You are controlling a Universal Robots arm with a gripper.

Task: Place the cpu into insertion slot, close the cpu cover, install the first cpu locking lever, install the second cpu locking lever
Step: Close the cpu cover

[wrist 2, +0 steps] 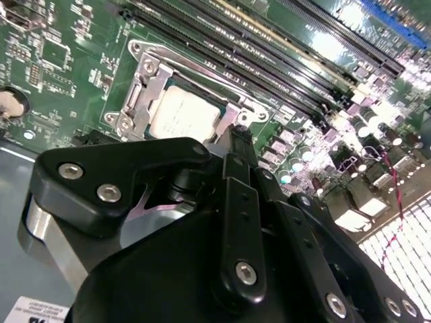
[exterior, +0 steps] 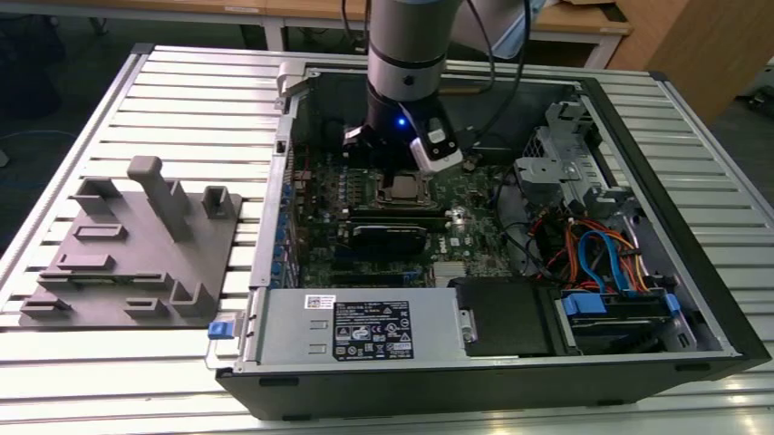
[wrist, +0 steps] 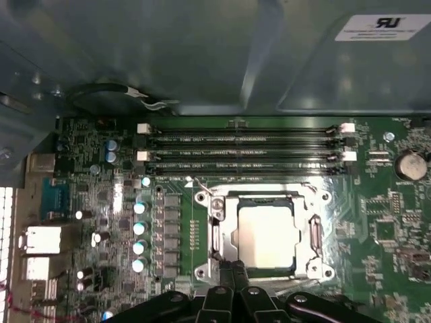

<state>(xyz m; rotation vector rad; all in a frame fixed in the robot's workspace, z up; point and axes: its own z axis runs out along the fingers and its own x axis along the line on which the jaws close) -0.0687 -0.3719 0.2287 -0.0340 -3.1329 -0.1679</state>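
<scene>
Lying flat, metal top upward, the cpu (wrist: 269, 232) sits framed by the cpu cover (wrist: 217, 229); end effector (wrist: 232, 269) narrow, just beside.

One cpu (wrist: 267, 232), one cpu cover (wrist: 314, 235)

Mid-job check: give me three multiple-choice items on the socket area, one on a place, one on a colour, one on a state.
1. Where is the cpu?
A held up in the air
B in the insertion slot
C lying on the memory slots

2. What colour is the circuit board around the slot?
A green
B red
C white

3. How does the cpu cover stand?
A raised upright
B taken off
C lying flat over the cpu

Answers:
1 B, its silver top sits inside the slot's rim in both wrist views.
2 A, green shows all round the slot.
3 C, the frame lies flat around the chip, with the gripper at the slot's edge.
</scene>
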